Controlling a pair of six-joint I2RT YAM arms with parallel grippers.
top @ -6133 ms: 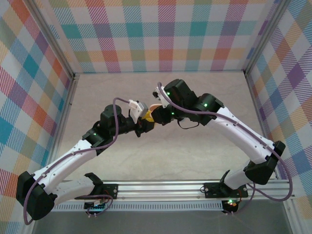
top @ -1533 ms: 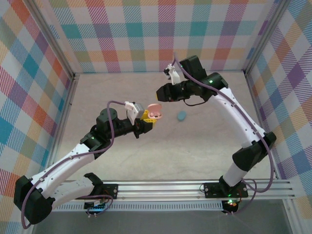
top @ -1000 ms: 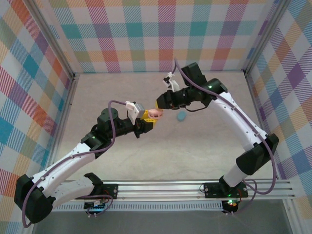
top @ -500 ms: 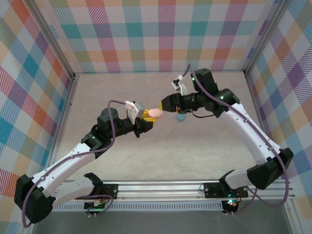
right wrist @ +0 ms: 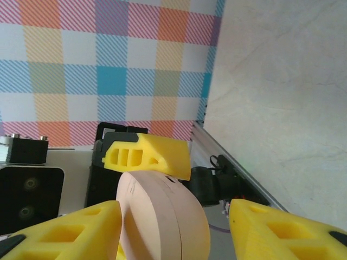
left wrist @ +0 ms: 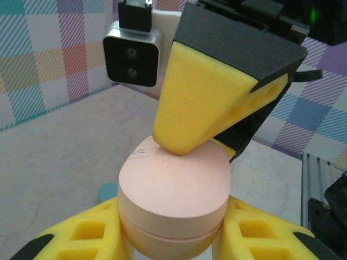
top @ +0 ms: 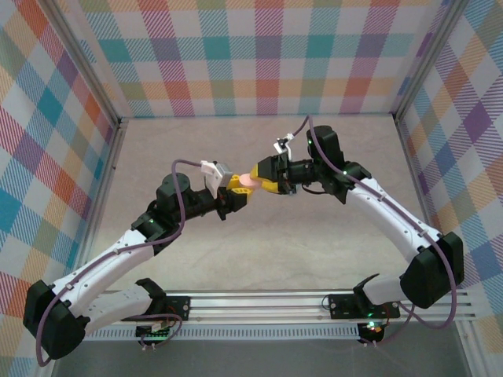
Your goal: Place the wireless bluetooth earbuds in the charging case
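Left gripper clamps pale pink oval plastic charging case; right gripper, spread wide, fingertip at lid's 12 o'clock. Likely light, slick: grip sides.

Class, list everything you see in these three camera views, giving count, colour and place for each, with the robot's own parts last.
beige table: one, beige, under both arms.
plaid walls: three sides, multicoloured, around the table.
metal rail: one, silver, near edge.
pale pink oval plastic charging case: one, pink, lid shut, held off the table.
light blue object: one, blue, on the table, mostly hidden behind the case.
left end effector: one, yellow fingers, clamped on the case.
right end effector: one, yellow fingers, open, one fingertip touching the lid.
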